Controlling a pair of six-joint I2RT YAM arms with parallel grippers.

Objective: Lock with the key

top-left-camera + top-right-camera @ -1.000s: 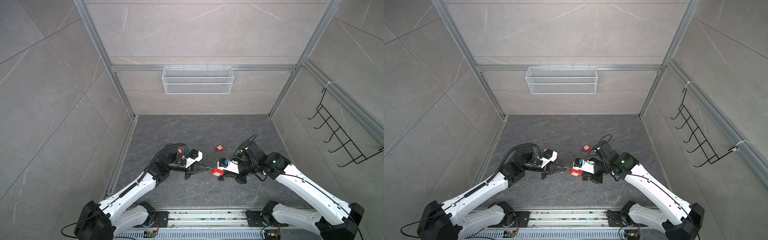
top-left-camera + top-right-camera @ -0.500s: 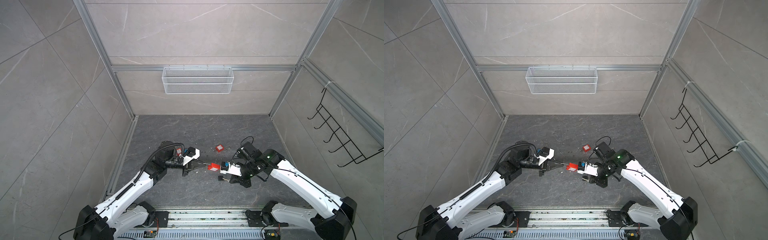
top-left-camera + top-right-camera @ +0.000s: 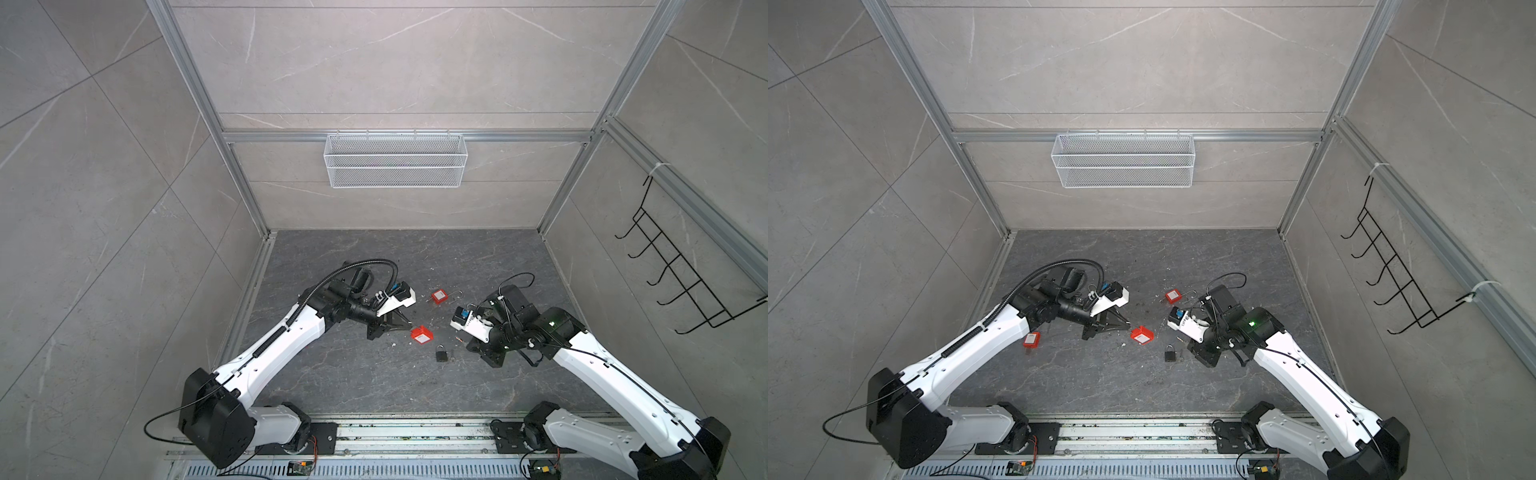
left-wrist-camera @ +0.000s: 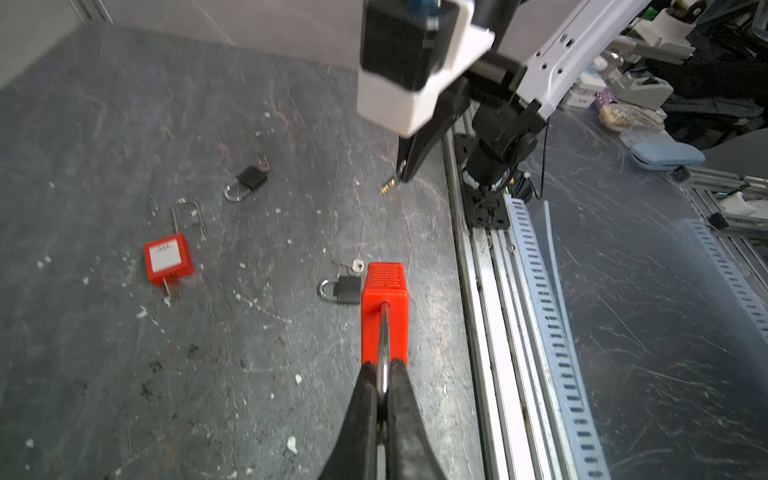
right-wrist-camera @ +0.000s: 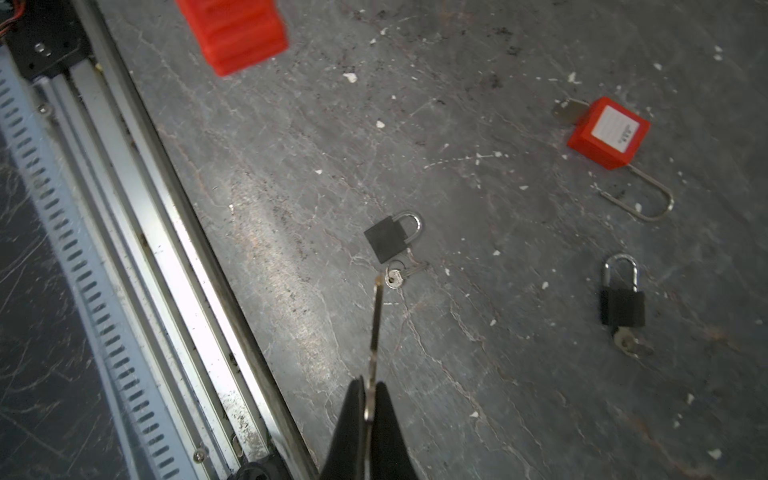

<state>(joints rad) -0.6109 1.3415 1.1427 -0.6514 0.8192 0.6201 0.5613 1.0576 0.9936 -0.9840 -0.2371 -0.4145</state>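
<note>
Red ribbed plastic padlock (image 4: pixel 384 307) is held by its steel shackle (image 4: pixel 383 332), which is pinched between the pressed-together jaws of the left gripper (image 4: pixel 383 372). In both top views this padlock (image 3: pixel 421 335) is seen mid-floor, just right of that gripper. Flat silver key (image 5: pixel 376 320) is pinched in the right gripper (image 5: pixel 369 388), well apart from the held lock. Second red padlock with white label (image 5: pixel 609 133) is lying farther back; label print too small to be read. Small black padlock (image 5: pixel 388 239) is lying near the key tip on the grey stone floor (image 5: pixel 498 374), another black padlock (image 5: pixel 622 307) farther right.
</note>
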